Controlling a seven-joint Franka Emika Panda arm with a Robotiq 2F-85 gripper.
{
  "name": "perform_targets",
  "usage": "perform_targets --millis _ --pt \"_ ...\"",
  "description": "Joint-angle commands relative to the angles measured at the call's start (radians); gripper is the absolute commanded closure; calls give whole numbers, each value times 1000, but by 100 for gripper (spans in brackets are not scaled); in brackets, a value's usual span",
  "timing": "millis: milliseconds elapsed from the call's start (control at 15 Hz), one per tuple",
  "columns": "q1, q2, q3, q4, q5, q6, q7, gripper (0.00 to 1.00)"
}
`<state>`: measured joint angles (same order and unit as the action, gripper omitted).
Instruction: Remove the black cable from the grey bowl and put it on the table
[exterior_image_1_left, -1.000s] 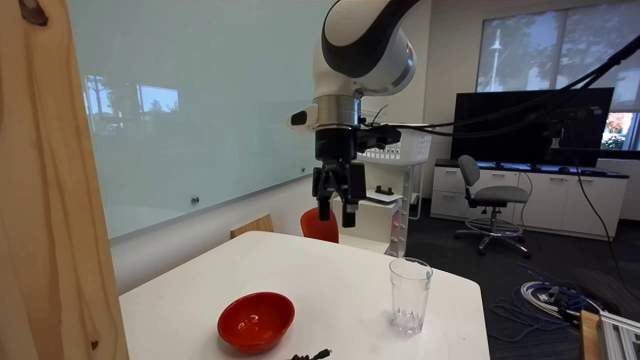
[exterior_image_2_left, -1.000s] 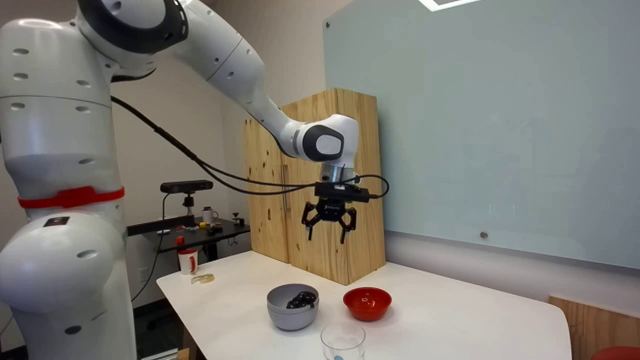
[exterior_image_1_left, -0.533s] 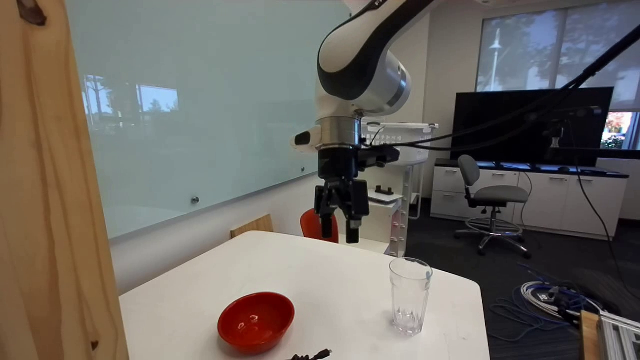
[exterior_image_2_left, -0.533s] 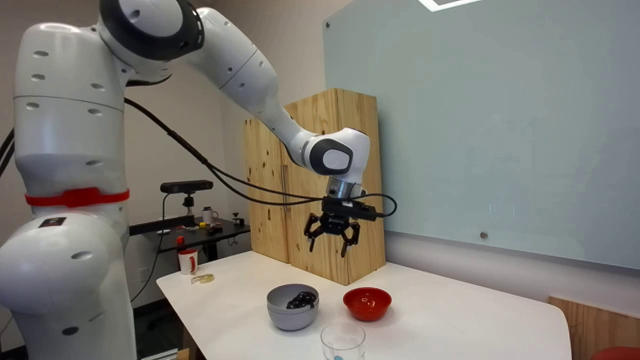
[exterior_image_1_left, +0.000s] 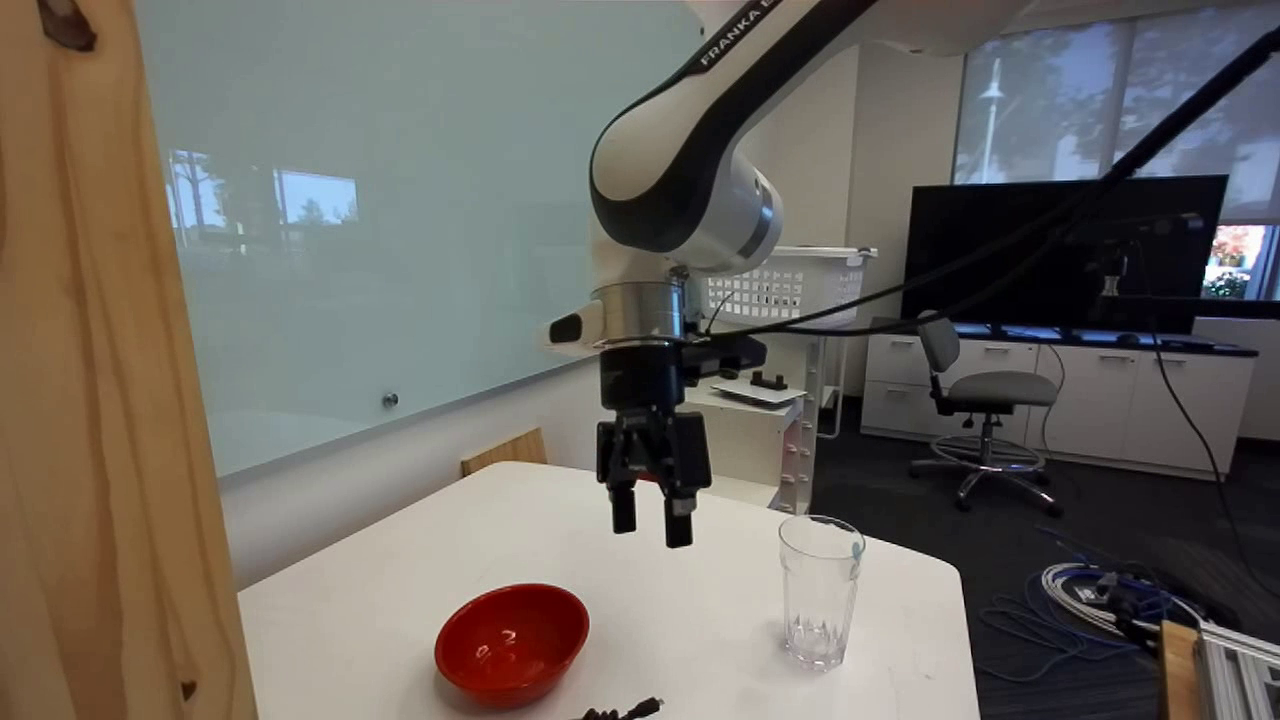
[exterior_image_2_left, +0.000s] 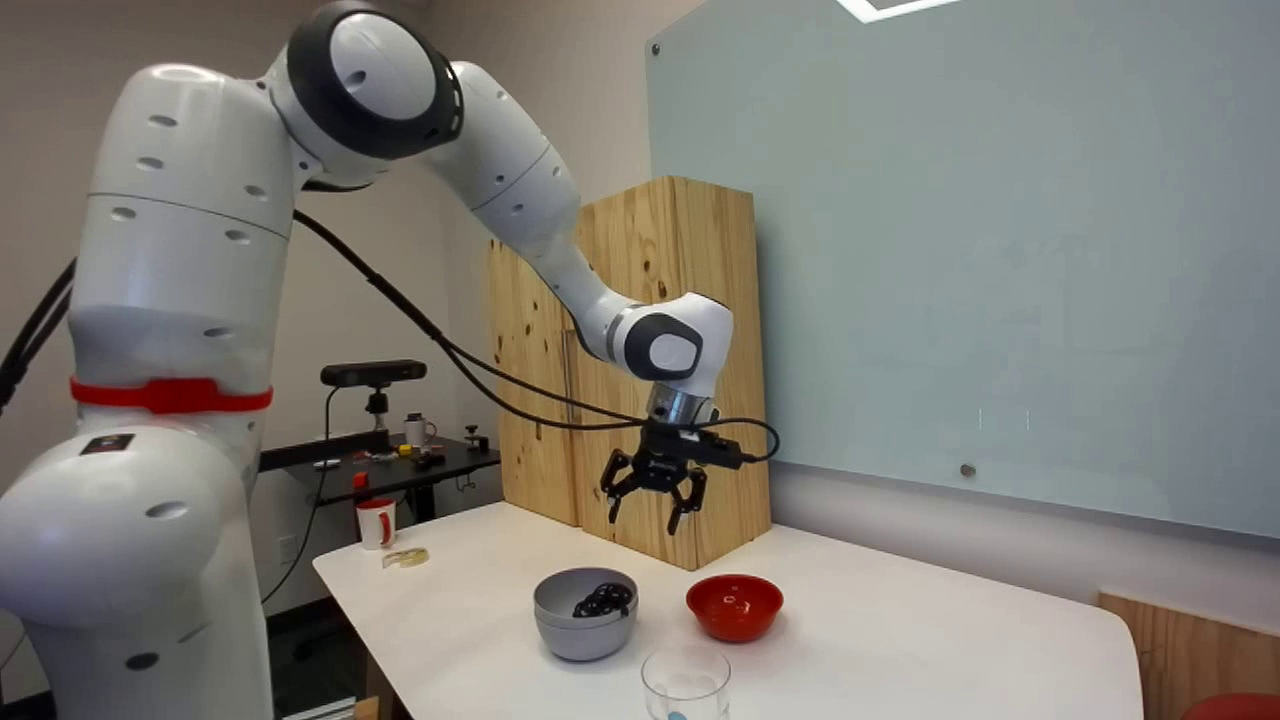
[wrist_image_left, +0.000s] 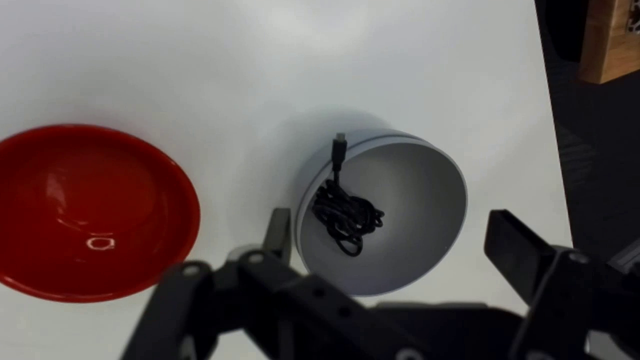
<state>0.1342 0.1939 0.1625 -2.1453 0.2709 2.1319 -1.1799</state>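
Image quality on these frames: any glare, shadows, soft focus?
Wrist view: gripper looks soft, near parts most; bright glints on the red bowl; diffuse shadow on the table beside the grey bowl. In an exterior view: window-like reflections on the wall board.

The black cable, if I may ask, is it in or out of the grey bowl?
In: the wrist view shows the black cable bunched inside the grey bowl, with its plug sticking out.

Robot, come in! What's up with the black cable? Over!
End effector: open, holding nothing. Black cable: in grey bowl, plug poking out over the rim. Nothing seen covering it; red bowl near, apart.
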Motion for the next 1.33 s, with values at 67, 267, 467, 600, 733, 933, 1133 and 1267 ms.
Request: perform_targets --millis 67,267,467,600,733,933,1133,1267 --pt "17 116 46 114 -52 -11 9 0" --pt "40 144 40 129 -151 73 88 0" --pt "45 189 39 176 -266 79 135 0" --pt "26 224 69 220 -229 15 102 0" --pt "5 248 106 253 -151 -43 48 0" --pt "-4 276 144 300 -96 -113 -52 0" --pt "5 289 155 316 -71 -170 -72 0" --pt "3 275 157 297 -66 -198 -89 0"
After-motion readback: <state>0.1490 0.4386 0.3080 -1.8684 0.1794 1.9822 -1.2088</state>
